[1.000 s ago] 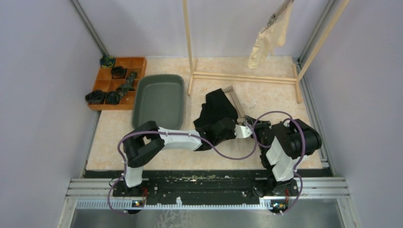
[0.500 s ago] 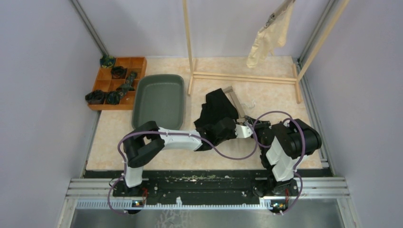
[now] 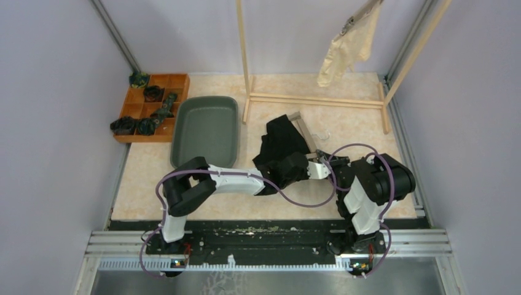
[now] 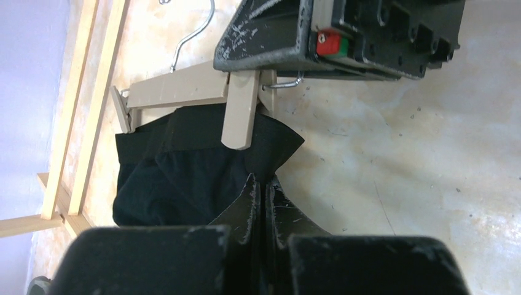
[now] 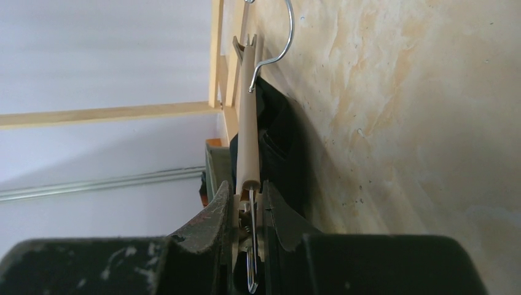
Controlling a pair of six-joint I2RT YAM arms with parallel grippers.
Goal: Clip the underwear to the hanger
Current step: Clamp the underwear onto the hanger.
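The black underwear (image 3: 281, 142) lies crumpled on the table mid-scene, its top edge against a tan wooden hanger (image 3: 302, 128). My left gripper (image 3: 296, 168) is shut on a corner of that black underwear (image 4: 184, 178), just below the hanger's near clip (image 4: 241, 114). My right gripper (image 3: 317, 167) is shut on that clip, squeezing its two arms (image 5: 250, 196). In the right wrist view the hanger bar (image 5: 247, 110) runs away from the jaws, with its wire hook (image 5: 281, 43) to the right. A cream underwear (image 3: 346, 48) hangs from the rack at the back right.
A wooden rack (image 3: 314, 99) stands behind the hanger. A grey-green bin (image 3: 206, 130) sits left of the black garment. A wooden compartment tray (image 3: 152, 106) with dark rolled items is at the far left. Walls close in on both sides.
My left gripper and the pinched fabric corner have edged slightly right, toward the clip. The right gripper stays shut on the clip. The hanging cream garment swings a little.
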